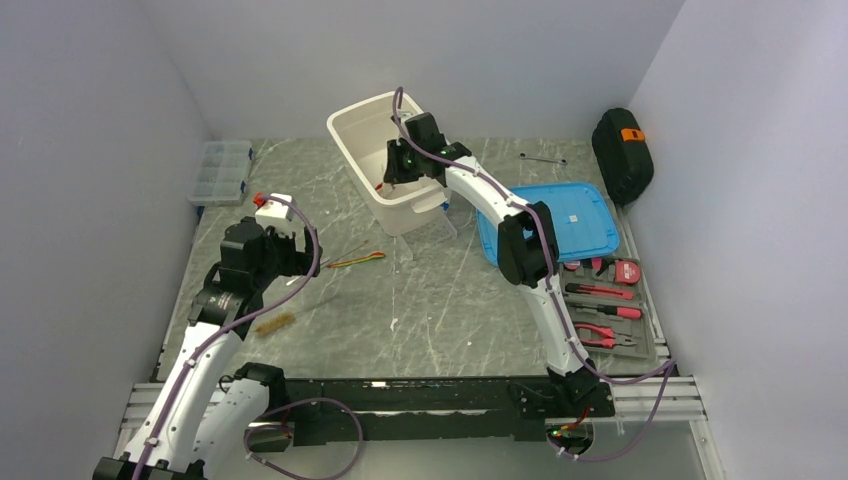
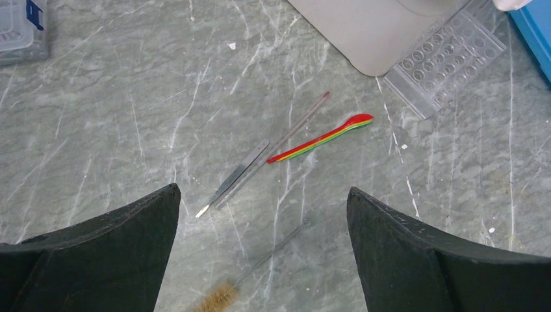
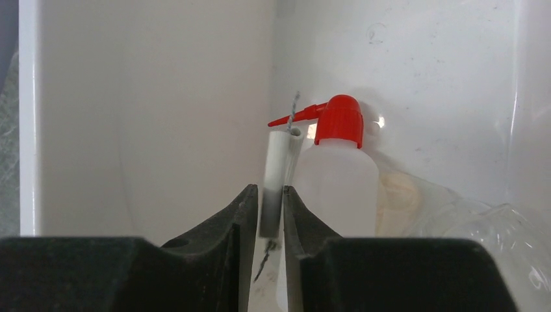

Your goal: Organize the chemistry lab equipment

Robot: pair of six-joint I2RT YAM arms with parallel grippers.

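My right gripper reaches into the white bin and is shut on a white tube with wire through it, part of the metal triangle. Right beside it the translucent squeeze bottle with its red nozzle lies along the bin wall. My left gripper is open and empty above the table. Below it lie metal tongs, a thin glass rod, a coloured spoon and the wire brush. The clear tube rack lies by the bin.
A blue lid lies right of the bin. A tray of red-handled tools sits at the right edge, with a black case behind it. The clear organizer box is at the far left. Clear crumpled plastic lies in the bin.
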